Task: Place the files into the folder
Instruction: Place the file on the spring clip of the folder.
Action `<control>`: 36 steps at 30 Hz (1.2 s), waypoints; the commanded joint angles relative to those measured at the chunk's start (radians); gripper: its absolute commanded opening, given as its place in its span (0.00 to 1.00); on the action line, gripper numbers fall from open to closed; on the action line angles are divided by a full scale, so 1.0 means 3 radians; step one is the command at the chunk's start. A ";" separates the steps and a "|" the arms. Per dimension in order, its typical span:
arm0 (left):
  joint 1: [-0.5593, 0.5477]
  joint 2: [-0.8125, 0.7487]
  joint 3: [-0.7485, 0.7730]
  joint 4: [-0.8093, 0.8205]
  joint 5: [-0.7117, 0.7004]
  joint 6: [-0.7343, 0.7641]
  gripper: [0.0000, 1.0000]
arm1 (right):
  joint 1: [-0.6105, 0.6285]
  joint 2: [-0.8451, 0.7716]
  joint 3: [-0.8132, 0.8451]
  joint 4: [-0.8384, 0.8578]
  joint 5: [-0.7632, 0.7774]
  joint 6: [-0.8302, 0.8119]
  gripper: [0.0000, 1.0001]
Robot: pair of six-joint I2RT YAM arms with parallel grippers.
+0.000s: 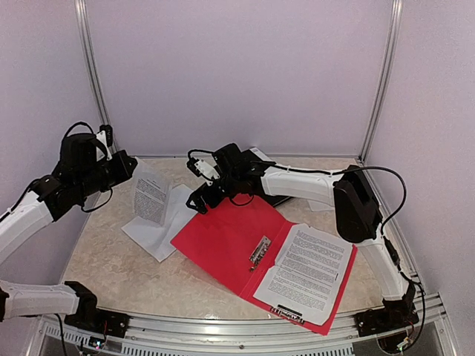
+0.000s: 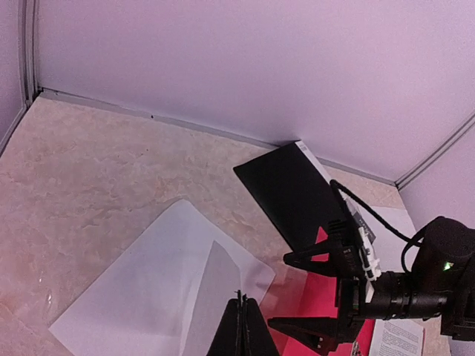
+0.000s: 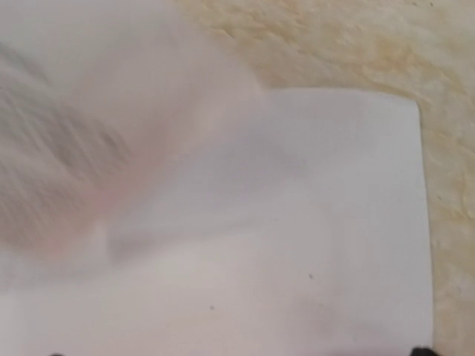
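**One sheet filed, two left beside the folder**

A red folder (image 1: 223, 241) is laid open on the surface (image 1: 111, 274), its metal clip (image 1: 260, 252) at the spine. One printed sheet (image 1: 304, 271) is seen lying flat on the folder's right half, its near corner within the folder's edge.

Two more files are found just left of the folder. A blank sheet (image 1: 159, 233) lies flat on the surface, its right corner touching or tucked under the folder's left flap. A second printed sheet, the raised sheet (image 1: 151, 196), is stood up over the blank one, its top edge drawn toward the left claw (image 1: 125, 167). In the left wrist view that claw's fingers (image 2: 245, 334) are pressed together, and a sheet's edge is seen rising to them, so it is taken to be clenched on the raised sheet.

The right claw (image 1: 204, 194) is held over the folder's far left corner, fingers spread and nothing between them. A black folder (image 2: 293, 196) lies at the back, behind the right arm. The right wrist view is filled with blurred white paper.
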 commanded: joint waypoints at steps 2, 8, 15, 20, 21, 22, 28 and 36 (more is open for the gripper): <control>-0.0170 -0.0222 0.0300 -0.0296 -0.0167 0.0096 0.00 | -0.0016 -0.0065 -0.0039 -0.0036 -0.0044 0.0066 0.99; -0.0489 -0.0289 0.0567 -0.0312 -0.0127 0.0115 0.00 | -0.0064 -0.0170 -0.0045 -0.0057 0.0120 0.0173 0.99; -0.1005 0.0014 0.0941 -0.0184 -0.0022 0.0119 0.00 | -0.0207 -0.0514 -0.0351 0.0034 0.0418 0.0380 0.99; -0.1408 0.0291 0.1197 -0.0031 0.0003 0.0147 0.00 | -0.0411 -0.0799 -0.0665 0.0084 0.0576 0.0532 0.99; -0.1466 0.0343 0.1223 -0.0008 -0.0015 0.0146 0.00 | -0.0456 -0.0862 -0.0739 0.0090 0.0618 0.0550 0.99; -0.1515 0.0369 0.1235 0.0009 -0.0036 0.0140 0.00 | -0.0500 -0.0917 -0.0816 0.0098 0.0647 0.0559 0.99; -0.1584 0.0469 0.1116 0.0120 -0.0174 0.0021 0.00 | -0.0753 -0.1307 -0.1254 0.0078 0.0906 0.0539 0.99; -0.1313 0.0769 0.0672 0.0232 -0.0289 -0.0293 0.00 | -0.0924 -0.1696 -0.1682 -0.0128 0.1506 0.0357 0.99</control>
